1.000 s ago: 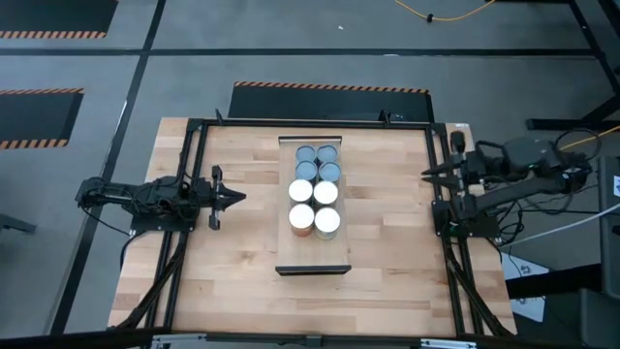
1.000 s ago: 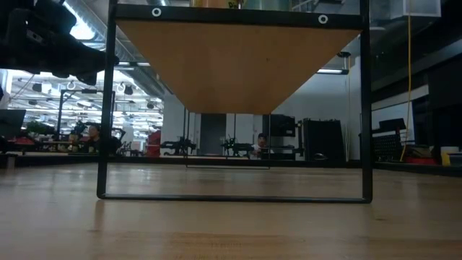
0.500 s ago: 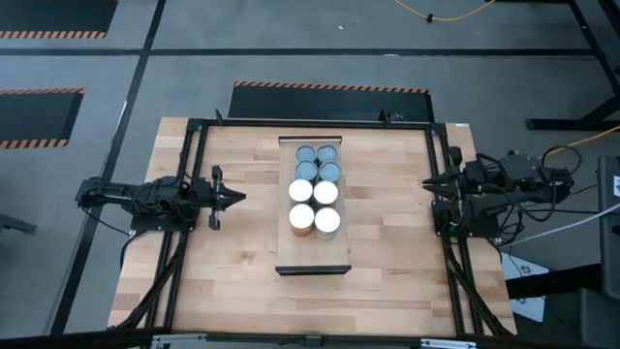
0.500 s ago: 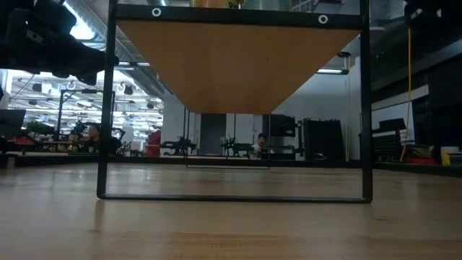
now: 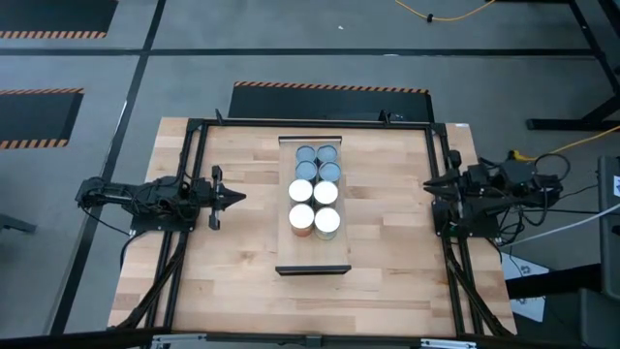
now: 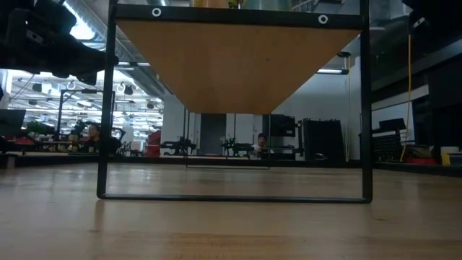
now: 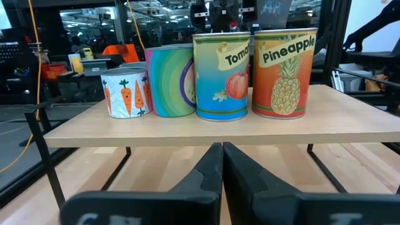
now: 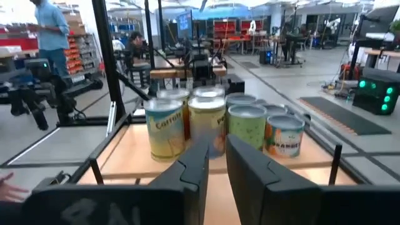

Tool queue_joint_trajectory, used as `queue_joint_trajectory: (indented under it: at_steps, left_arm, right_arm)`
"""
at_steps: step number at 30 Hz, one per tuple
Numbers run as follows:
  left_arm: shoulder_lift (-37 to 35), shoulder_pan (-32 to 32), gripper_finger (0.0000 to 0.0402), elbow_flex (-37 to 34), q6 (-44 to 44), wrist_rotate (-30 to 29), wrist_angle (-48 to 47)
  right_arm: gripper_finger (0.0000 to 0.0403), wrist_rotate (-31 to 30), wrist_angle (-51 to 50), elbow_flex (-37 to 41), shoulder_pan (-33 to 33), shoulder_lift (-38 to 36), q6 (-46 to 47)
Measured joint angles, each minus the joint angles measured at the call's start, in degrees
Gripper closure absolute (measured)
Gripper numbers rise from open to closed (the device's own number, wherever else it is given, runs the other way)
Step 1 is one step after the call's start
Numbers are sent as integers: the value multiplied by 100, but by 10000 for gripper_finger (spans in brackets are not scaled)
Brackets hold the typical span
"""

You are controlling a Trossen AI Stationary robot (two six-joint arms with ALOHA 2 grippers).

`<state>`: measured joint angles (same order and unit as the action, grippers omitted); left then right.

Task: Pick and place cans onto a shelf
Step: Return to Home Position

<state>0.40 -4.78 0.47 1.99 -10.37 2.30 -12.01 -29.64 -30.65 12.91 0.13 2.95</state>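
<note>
— Largest entry?
— Table (image 5: 387,281), pale wood. Next down: shelf (image 5: 312,254), raised board at table centre, one short end bare.
— Arms?
— Left gripper (image 5: 237,198): at the table's left side, pointed at the shelf, fingers pressed together, nothing held. Right gripper (image 5: 426,184): at the right edge, well apart from the shelf, fingers a sliver apart, nothing between.
— Smallest?
— Cans (image 5: 325,192): eight, upright, in two rows on the shelf, from the other short end to past the middle.
— Handling note for parking?
— Judged nearly done. Best finished slowly: draw back level, clear of the shelf's edge, no swing toward the cans; tuck both arms alike at their sides.
</note>
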Motion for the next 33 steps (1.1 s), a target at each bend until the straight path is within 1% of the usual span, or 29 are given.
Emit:
queue_joint_trajectory:
  at_steps: [17,33]
  left_arm:
    - [0,-1,370,0,-1,0,7]
    - [0,-1,390,0,-4,-2,7]
  right_arm:
    - [342,-46,1921,1496,0,-3,77]
    - [342,-48,3150,2539,2,-3,107]
